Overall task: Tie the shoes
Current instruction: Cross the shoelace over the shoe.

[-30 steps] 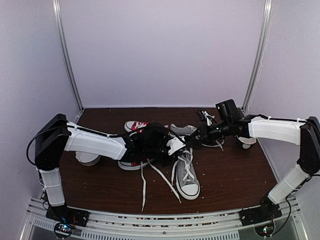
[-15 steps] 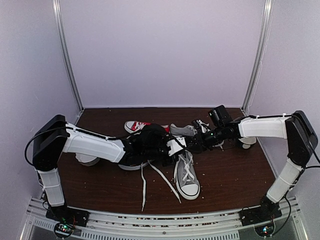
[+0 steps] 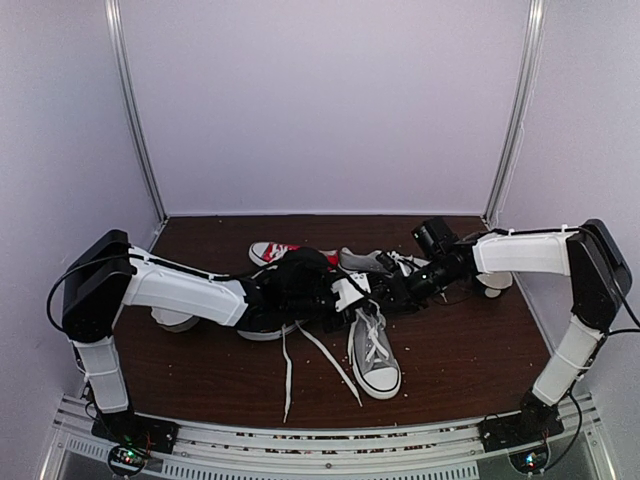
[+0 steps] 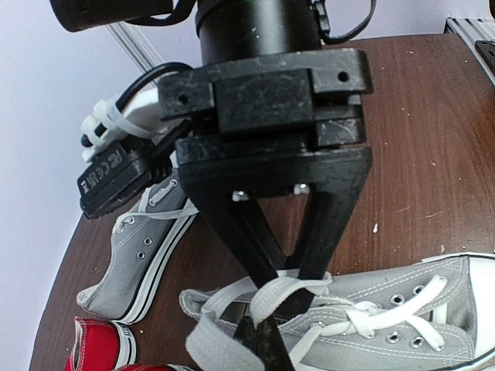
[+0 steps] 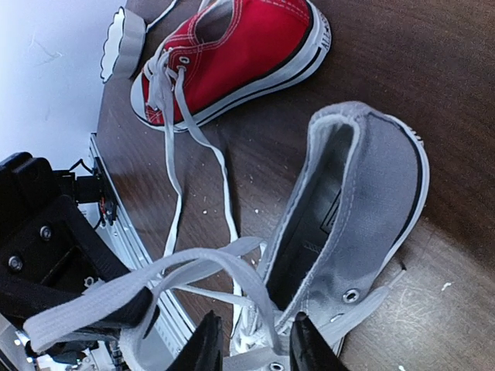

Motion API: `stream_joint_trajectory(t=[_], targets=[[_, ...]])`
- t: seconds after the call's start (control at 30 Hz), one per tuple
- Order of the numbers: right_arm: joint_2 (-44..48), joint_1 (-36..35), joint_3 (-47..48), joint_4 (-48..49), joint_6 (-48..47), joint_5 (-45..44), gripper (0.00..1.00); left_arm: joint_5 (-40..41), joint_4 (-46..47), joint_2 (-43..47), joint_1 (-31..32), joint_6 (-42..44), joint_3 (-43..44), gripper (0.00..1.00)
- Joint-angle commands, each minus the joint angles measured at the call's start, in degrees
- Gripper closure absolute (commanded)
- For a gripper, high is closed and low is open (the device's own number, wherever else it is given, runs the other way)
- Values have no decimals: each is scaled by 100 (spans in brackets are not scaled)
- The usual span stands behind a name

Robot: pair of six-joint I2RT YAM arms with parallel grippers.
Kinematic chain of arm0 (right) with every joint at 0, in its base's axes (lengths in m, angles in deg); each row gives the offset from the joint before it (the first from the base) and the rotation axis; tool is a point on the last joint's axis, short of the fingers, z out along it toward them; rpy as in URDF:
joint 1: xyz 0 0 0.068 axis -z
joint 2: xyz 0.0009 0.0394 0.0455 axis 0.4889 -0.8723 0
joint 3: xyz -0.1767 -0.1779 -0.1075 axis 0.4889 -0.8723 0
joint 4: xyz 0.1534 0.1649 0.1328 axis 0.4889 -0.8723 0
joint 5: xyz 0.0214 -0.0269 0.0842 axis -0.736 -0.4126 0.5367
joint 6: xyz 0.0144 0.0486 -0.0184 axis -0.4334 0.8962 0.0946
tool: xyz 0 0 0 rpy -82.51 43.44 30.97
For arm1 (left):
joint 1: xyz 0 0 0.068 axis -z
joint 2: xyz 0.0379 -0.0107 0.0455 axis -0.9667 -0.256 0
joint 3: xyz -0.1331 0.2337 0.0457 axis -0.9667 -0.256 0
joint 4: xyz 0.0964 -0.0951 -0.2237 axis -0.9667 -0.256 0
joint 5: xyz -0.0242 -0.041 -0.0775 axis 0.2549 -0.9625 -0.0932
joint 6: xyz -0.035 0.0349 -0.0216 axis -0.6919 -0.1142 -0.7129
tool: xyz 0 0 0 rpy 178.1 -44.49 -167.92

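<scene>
One grey shoe (image 3: 377,356) lies toe-forward at the table's middle, and it also shows in the left wrist view (image 4: 402,309) and the right wrist view (image 5: 371,201). The second grey shoe (image 3: 362,260) lies behind it (image 4: 128,263). Both grippers meet above the near shoe's heel. My left gripper (image 3: 352,291) (image 4: 263,342) is shut on a white lace (image 4: 213,346) of that shoe. The lace loops up over the tips of my right gripper (image 3: 384,291) (image 4: 292,277). Its fingers (image 5: 255,346) stand a little apart with a strand (image 5: 259,297) running between them.
A red sneaker (image 3: 272,250) (image 5: 240,54) lies at the back, another (image 3: 262,330) under my left arm. Loose white laces (image 3: 330,365) trail toward the front rail (image 3: 320,440). Small white objects sit at the left (image 3: 176,319) and right (image 3: 493,283).
My right gripper has swung left and down to meet the left gripper, and its fingers have parted from shut. The left gripper has kept its hold on the lace.
</scene>
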Motion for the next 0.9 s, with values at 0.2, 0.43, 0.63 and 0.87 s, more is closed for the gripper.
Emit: stream_joint_trajectory(t=[0.2, 0.43, 0.63, 0.87], targets=[[604, 38, 647, -1305, -1076, -1277, 52, 183, 84, 230, 5, -152, 32, 100], [1938, 13, -723, 354, -893, -1673, 57, 338, -45, 240, 6, -331, 128, 100], [3166, -1143, -3655, 5099, -1607, -2802, 65, 400, -195, 251, 7, -383, 222, 100], [2083, -2241, -4424, 8024, -4305, -4772, 64, 320, -293, 251, 5, -383, 306, 100]])
